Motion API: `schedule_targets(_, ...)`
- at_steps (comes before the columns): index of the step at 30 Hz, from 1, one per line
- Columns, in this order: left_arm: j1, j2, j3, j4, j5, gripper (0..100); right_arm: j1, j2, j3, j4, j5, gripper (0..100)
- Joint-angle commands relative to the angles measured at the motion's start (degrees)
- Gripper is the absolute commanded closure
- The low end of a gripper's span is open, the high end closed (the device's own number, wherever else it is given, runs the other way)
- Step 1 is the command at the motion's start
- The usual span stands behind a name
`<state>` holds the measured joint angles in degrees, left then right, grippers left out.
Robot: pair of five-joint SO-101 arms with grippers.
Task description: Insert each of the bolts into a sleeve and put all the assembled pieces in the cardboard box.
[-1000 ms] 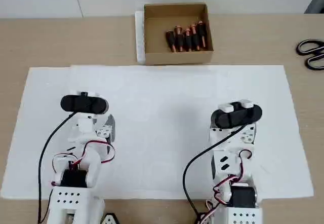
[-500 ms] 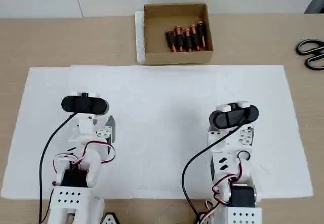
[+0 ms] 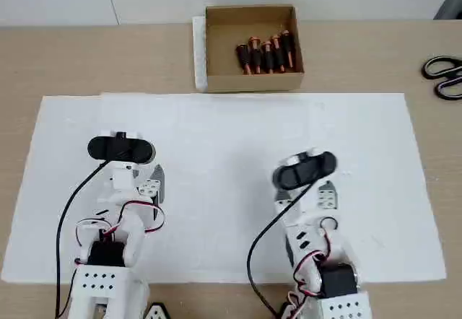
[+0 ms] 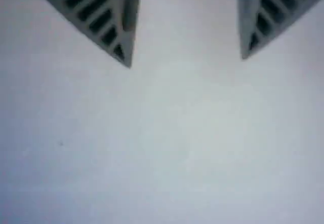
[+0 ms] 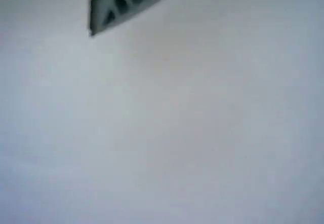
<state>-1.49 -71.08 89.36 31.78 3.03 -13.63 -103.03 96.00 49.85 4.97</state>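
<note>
Already, assembled pieces (image 3: 266,52) in cardboard box (image 3: 220,45); left gripper (image 4: 185,61) spread

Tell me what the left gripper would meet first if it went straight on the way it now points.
Probably the white sheet: in its wrist view the left gripper points down at bare paper, jaws open, with nothing between them. How far off the sheet lies is unclear.

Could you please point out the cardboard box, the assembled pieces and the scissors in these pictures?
cardboard box (image 3: 253,83), high view, on its near outer wall.
assembled pieces (image 3: 267,55), high view, on the middle piece of the row.
scissors (image 3: 427,67), high view, on a handle loop.
</note>
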Motion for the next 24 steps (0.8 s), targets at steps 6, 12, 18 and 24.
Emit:
schedule_targets(6,0.2,-0.6,-0.2,-1.0,0.0,87,-3.6,-0.8,0.5,2.3,-0.1,73.4)
schedule_targets(12,0.2,-0.6,-0.2,-1.0,0.0,87,-3.6,-0.8,0.5,2.4,-0.1,73.4)
schedule_targets(18,0.2,-0.6,-0.2,-1.1,-0.3,87,-3.7,-0.8,0.5,2.6,0.0,73.4)
schedule_targets(24,0.2,-0.6,-0.2,-1.1,-0.3,87,-3.7,-0.8,0.5,2.6,0.0,73.4)
